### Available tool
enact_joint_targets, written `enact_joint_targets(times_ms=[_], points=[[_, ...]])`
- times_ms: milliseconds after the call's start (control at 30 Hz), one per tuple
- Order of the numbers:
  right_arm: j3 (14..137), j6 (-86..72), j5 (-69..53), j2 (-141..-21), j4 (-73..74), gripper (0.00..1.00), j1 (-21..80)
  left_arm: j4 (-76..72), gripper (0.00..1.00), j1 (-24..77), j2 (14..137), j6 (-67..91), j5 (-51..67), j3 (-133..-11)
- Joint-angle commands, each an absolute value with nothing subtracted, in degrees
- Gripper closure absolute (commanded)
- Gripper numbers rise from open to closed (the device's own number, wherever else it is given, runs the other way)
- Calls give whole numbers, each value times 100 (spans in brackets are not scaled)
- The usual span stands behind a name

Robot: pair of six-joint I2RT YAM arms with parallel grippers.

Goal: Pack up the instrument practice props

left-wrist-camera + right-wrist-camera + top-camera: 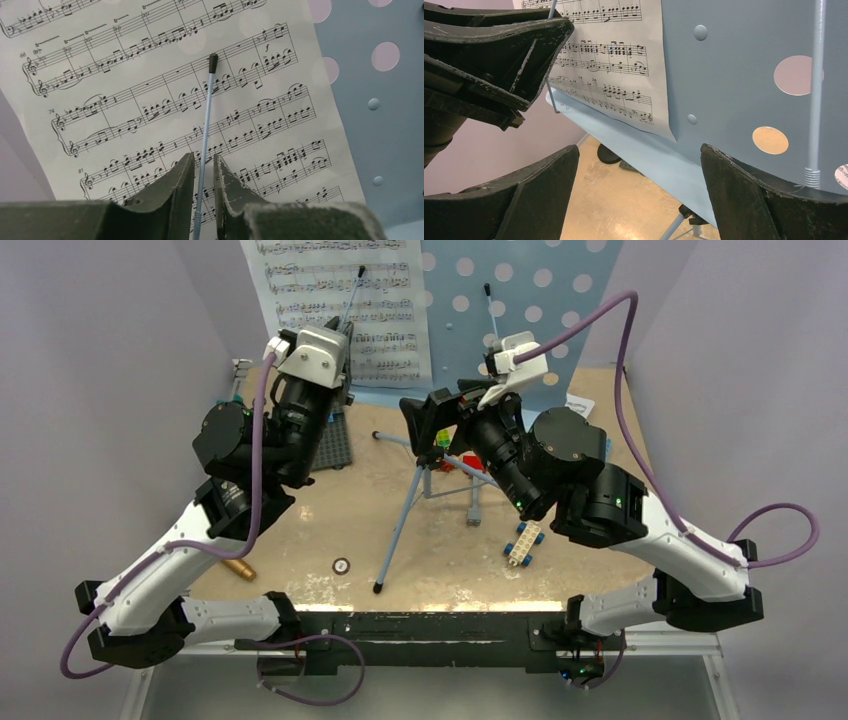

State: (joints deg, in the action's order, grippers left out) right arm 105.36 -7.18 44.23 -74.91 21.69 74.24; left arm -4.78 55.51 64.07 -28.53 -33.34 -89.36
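Music stand [455, 340] standing on tripod legs at back of tabletop [440, 560], sheet music [340, 300] resting on its left half. Left gripper [204, 165] reaching up at page, straddling thin blue page-holder rod [206, 115]. Jaws sitting close together, sliver of gap showing either side of rod, not clamping. Right gripper [638, 150] hovering spread wide, released, facing stand's lower ledge right of sheet. Toy microphone [238, 568] lying on tabletop near left arm. Blue-white bricks [522, 543] lying near right arm.
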Motion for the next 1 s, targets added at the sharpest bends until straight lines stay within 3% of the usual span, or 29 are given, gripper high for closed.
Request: enact_joint_targets(times_ms=[0, 267, 600, 967], points=[[10482, -647, 4457, -7305, 1926, 3, 7417, -460, 81, 5511, 6416, -2738, -3137, -8996], [10468, -649, 4264, -7235, 1925, 2, 7413, -599, 100, 5511, 6207, -2645, -2736, -8753], [10449, -532, 4160, -7196, 1792, 1, 7409, -853, 100, 5519, 5756, -2475, -1936, -8286], [10652, -171, 4123, -7533, 1452, 1, 7317, -896, 100, 5515, 5635, -2466, -1907, -8131]])
